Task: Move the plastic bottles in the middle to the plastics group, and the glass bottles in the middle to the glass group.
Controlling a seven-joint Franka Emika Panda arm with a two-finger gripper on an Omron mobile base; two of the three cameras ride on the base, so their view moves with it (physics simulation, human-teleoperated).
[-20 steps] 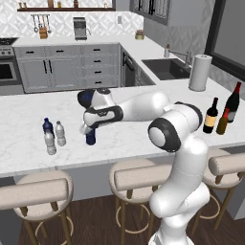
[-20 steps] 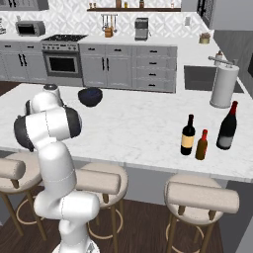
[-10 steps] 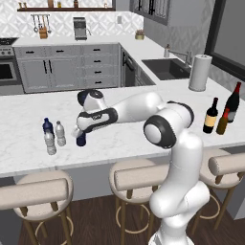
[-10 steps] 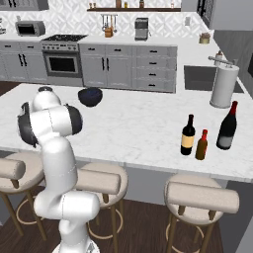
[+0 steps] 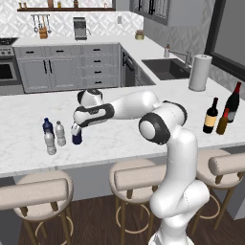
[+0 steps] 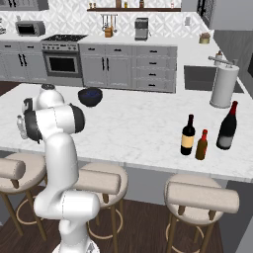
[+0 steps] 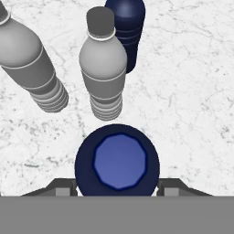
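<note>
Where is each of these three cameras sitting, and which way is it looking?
Left base view: behind the arm on its left, looking forward and down over the counter; the white arm reaches left to a dark blue bottle beside three small bottles.
Right base view: behind the arm on its right, facing the same counter; the arm's shoulder stands at left, three glass bottles at right.
Hand view: on the hand, looking straight down on the dark blue bottle's cap between the gripper fingers.
Shared: both base views show the paper towel roll and the sink.

We find the way blocked just past the dark blue bottle [image 7: 118, 161] by two clear-greyish bottles [image 7: 103, 64] and another blue bottle [image 7: 126, 27], while bare marble counter [image 7: 192, 91] lies open alongside.
</note>
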